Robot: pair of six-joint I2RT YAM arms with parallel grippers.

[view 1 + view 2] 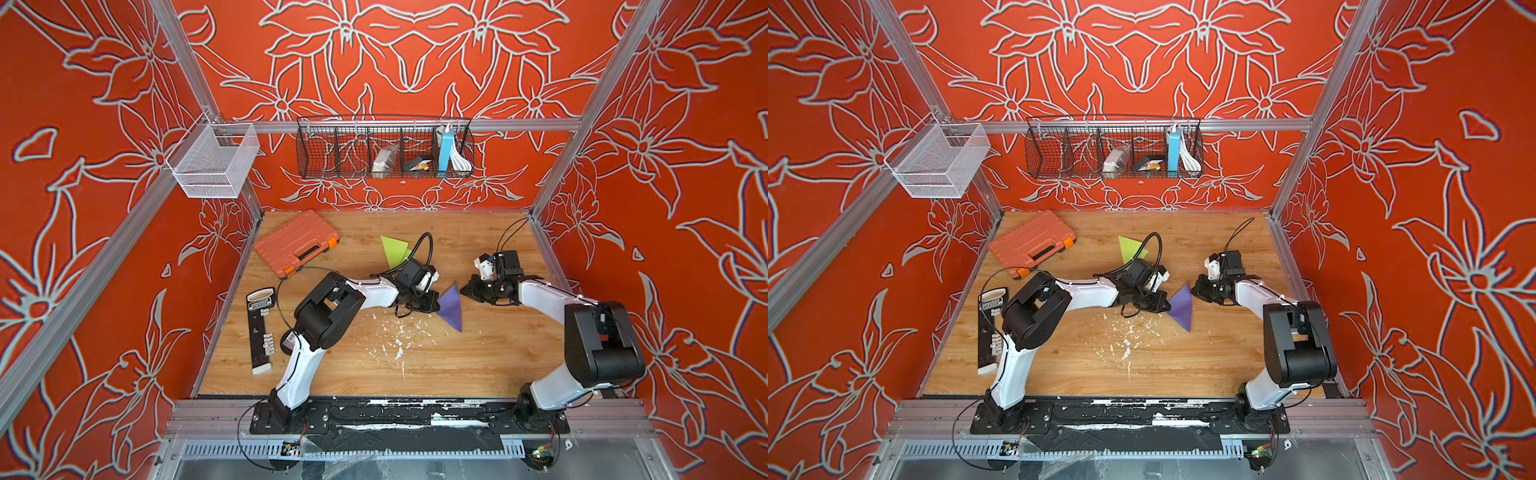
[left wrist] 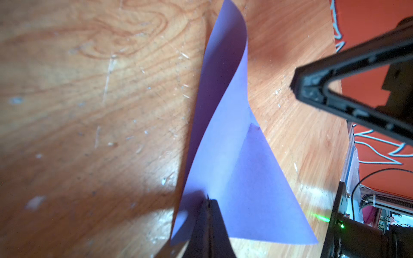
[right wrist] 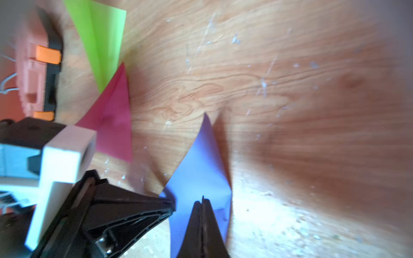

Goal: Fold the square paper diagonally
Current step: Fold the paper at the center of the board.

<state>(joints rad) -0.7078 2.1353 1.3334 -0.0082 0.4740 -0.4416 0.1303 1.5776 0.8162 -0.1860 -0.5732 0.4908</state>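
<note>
Left pincer (image 1: 434, 306): jaws fully closed, pinching what looked like a corner of the purple paper (image 1: 452, 309), whose flap rose in a curve from the grip in the left wrist view. Right pincer (image 1: 468, 291): jaws likewise closed, nothing held, tip low at the paper's 1 o'clock, just beside its far point; contact could not be told. Purple paper: lay on the bench (image 1: 478, 365) slightly toward 3 o'clock of centre, doubled into a loose triangle, upper layer unflattened, no sharp crease seen. Green paper (image 1: 392, 249): folded, at 11 o'clock of the purple one, well apart. Step in hand, as judged: moving the closed right pincer in to press the fold, the left holding the laid-over corner still. Handling note: the sheet appeared light and apt to slide, so the laid-over corner should be kept squarely over its mate, edges matched, until release. The free pincer would best press along the diagonal from the middle outward.
</note>
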